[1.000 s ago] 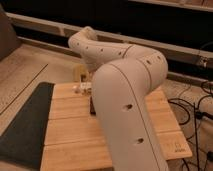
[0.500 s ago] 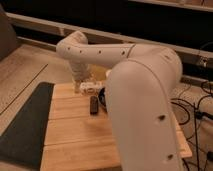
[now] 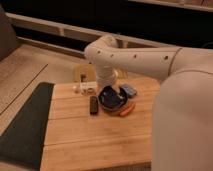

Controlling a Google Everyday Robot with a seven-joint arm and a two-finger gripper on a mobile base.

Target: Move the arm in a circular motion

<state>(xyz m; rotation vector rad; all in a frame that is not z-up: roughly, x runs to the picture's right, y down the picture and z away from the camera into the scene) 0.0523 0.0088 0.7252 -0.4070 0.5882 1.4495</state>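
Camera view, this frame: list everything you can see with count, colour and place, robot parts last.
Table: one, light wood planks, lower middle.
Mat: one, dark grey, along the table's left side.
Bowl: one, black, far middle of the table.
Blue object: one, just right of the bowl, behind it.
Orange object: one, at the bowl's front right.
Black bar: one, flat on the table, left of the bowl.
White items: small, count unclear, far-left part of the table.
Tan object: one, beyond the table's far edge.
Arm: one, cream-white, reaching in from the right, bent downward.
Gripper: one, at the arm's end, well above the table.
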